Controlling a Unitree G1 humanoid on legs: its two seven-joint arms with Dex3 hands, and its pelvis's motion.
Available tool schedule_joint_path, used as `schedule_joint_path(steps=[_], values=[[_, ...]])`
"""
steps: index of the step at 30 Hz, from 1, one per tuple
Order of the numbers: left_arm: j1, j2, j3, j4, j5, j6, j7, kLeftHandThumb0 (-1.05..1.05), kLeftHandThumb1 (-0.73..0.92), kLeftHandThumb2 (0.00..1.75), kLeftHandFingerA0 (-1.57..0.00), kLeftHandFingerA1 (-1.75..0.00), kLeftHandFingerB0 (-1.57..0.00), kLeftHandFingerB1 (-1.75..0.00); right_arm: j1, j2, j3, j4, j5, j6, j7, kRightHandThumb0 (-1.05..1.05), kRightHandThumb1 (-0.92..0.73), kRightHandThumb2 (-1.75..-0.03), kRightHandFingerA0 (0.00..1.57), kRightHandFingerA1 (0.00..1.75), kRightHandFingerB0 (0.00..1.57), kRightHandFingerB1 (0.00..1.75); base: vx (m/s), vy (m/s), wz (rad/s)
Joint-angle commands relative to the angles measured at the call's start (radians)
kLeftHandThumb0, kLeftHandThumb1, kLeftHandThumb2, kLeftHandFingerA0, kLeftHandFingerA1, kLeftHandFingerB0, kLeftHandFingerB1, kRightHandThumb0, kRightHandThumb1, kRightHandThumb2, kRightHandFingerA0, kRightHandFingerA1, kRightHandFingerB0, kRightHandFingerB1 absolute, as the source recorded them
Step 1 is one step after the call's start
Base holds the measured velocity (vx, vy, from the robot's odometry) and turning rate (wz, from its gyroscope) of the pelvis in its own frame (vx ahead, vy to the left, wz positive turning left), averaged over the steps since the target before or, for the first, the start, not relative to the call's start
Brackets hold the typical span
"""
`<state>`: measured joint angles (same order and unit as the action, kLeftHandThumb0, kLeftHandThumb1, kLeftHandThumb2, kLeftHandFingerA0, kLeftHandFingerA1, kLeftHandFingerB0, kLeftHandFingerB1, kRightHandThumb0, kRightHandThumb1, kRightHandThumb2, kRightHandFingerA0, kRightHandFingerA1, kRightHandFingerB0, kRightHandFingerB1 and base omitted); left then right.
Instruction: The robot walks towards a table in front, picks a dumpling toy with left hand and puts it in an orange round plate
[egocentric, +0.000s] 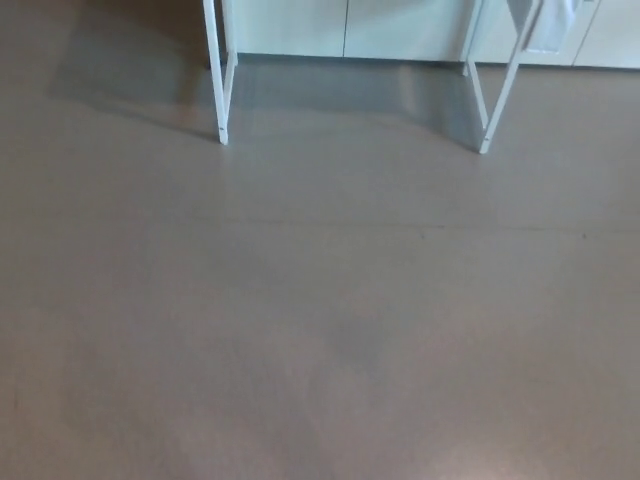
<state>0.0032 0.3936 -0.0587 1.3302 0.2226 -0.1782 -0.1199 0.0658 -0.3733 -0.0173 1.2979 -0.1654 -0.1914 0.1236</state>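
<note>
Grey-brown floor fills nearly all of what I see — smooth, faintly glossy, with a thin seam line running across it about halfway up. Neither of my hands shows in the head view, so I cannot tell whether my fingers are apart or together, on the left or on the right.

Looking outward from where my hands would come in, the nearest floor carries soft, blotchy patches of lighter and darker tone. Further out, near the top of the view, two white table legs stand on the floor: the left table leg comes down to a foot just left of centre, with a second slanted strut joining it, and the right table leg leans in from the upper right to its own foot. A darker shadow lies on the floor between and beside them. Behind the legs runs a row of pale cabinet fronts along the top edge.

The tabletop itself is cut off above — the dumpling toy and the orange round plate are not visible here.
</note>
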Motion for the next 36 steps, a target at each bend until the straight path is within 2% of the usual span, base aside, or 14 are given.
schedule_joint_path(steps=[1, 4, 5, 6, 7, 9, 16, 19, 28, 30, 32, 33, 34, 36], values=[[0.008, 0.001, 0.01, 0.0, -0.007, -0.017, -0.015, -0.28, 0.54, 0.56, -0.73, -0.52, -0.43, -0.37, -0.002, -0.02, 0.004, -0.001, -0.004, -0.011, -0.003, -0.27, -0.57, -0.57, 0.72, 0.49, 0.49, 0.38, 0.24, -0.027, 0.13], [0.01, 0.001, 0.007, -0.002, 0.0, -0.021, -0.012, -0.28, 0.55, 0.56, -0.7, -0.53, -0.44, -0.38, -0.001, -0.019, 0.006, -0.002, -0.003, -0.012, -0.006, -0.28, -0.6, -0.58, 0.75, 0.5, 0.51, 0.39, 0.27, -0.083, 0.13], [0.011, 0.003, 0.004, -0.004, 0.004, -0.023, -0.012, -0.29, 0.56, 0.56, -0.72, -0.53, -0.44, -0.38, -0.003, -0.018, 0.007, 0.002, -0.004, -0.01, -0.007, -0.37, -0.49, -0.76, 0.7, 0.61, 0.45, 0.49, 0.17, -0.147, 0.08], [0.012, 0.005, 0.0, -0.006, 0.008, -0.027, -0.013, -0.29, 0.56, 0.56, -0.72, -0.53, -0.44, -0.38, -0.005, -0.018, 0.008, 0.007, -0.005, -0.008, -0.009, -0.37, -0.49, -0.76, 0.7, 0.61, 0.45, 0.49, 0.25, -0.169, 0.18], [0.011, 0.006, 0.0, -0.007, 0.006, -0.026, -0.019, -0.28, 0.56, 0.56, -0.68, -0.52, -0.44, -0.38, -0.004, -0.017, 0.005, 0.007, -0.002, -0.01, -0.007, -0.28, -0.59, -0.58, 0.75, 0.5, 0.51, 0.39, 0.32, -0.204, 0.13], [0.01, 0.005, -0.004, -0.005, 0.011, -0.025, -0.014, -0.28, 0.59, 0.57, -0.66, -0.51, -0.44, -0.38, -0.003, -0.018, 0.008, 0.007, -0.005, -0.014, -0.009, -0.28, -0.55, -0.57, 0.77, 0.52, 0.5, 0.39, 0.48, -0.093, 0.15], [0.013, 0.004, -0.005, -0.002, 0.008, -0.03, -0.011, -0.29, 0.59, 0.57, -0.77, -0.53, -0.45, -0.38, -0.004, -0.018, 0.002, 0.006, 0.004, -0.008, 0.002, -0.27, -0.55, -0.57, 0.75, 0.52, 0.5, 0.39, 0.4, -0.011, 0.13], [0.01, 0.003, -0.004, -0.004, 0.006, -0.029, -0.017, -0.29, 0.54, 0.56, -0.66, -0.51, -0.43, -0.38, -0.013, -0.019, -0.001, 0.006, 0.008, -0.006, 0.005, -0.24, -0.55, -0.57, 0.75, 0.52, 0.49, 0.39, 0.28, 0.048, -0.17], [0.015, 0.004, -0.023, -0.002, 0.025, -0.034, -0.01, -0.3, 0.56, 0.56, -0.65, -0.5, -0.43, -0.38, -0.016, -0.018, -0.001, 0.012, 0.007, -0.006, 0.009, -0.25, -0.59, -0.58, 0.75, 0.51, 0.5, 0.39, 0.43, 0.139, -0.16], [0.02, 0.002, -0.026, -0.003, 0.025, -0.032, -0.009, -0.38, 0.46, 0.68, -0.61, -0.57, -0.39, -0.45, -0.018, -0.017, 0.005, 0.016, -0.001, 0.003, 0.003, -0.25, -0.57, -0.57, 0.75, 0.5, 0.5, 0.39, 0.35, 0.079, 0.07], [0.02, 0.0, -0.025, 0.001, 0.022, -0.031, -0.007, -0.28, 0.55, 0.56, -0.68, -0.51, -0.43, -0.38, -0.018, -0.018, 0.01, 0.017, -0.006, -0.001, -0.001, -0.25, -0.55, -0.56, 0.75, 0.5, 0.49, 0.38, 0.35, 0.024, 0.08], [0.019, -0.001, -0.022, 0.002, 0.017, -0.028, -0.01, -0.28, 0.54, 0.56, -0.71, -0.51, -0.43, -0.38, -0.019, -0.018, 0.013, 0.015, -0.008, 0.003, -0.002, -0.34, -0.45, -0.72, 0.68, 0.59, 0.44, 0.48, 0.36, -0.024, 0.19], [0.019, -0.001, -0.02, 0.002, 0.015, -0.029, -0.014, -0.29, 0.54, 0.56, -0.7, -0.51, -0.42, -0.38, -0.018, -0.019, 0.015, 0.013, -0.008, 0.003, -0.003, -0.27, -0.55, -0.56, 0.74, 0.51, 0.5, 0.39, 0.26, -0.087, 0.18], [0.019, 0.0, -0.023, 0.003, 0.018, -0.033, -0.017, -0.28, 0.55, 0.56, -0.69, -0.51, -0.42, -0.38, -0.016, -0.02, 0.017, 0.008, -0.007, 0.0, -0.003, -0.26, -0.55, -0.56, 0.75, 0.52, 0.5, 0.39, 0.42, -0.117, 0.18]])
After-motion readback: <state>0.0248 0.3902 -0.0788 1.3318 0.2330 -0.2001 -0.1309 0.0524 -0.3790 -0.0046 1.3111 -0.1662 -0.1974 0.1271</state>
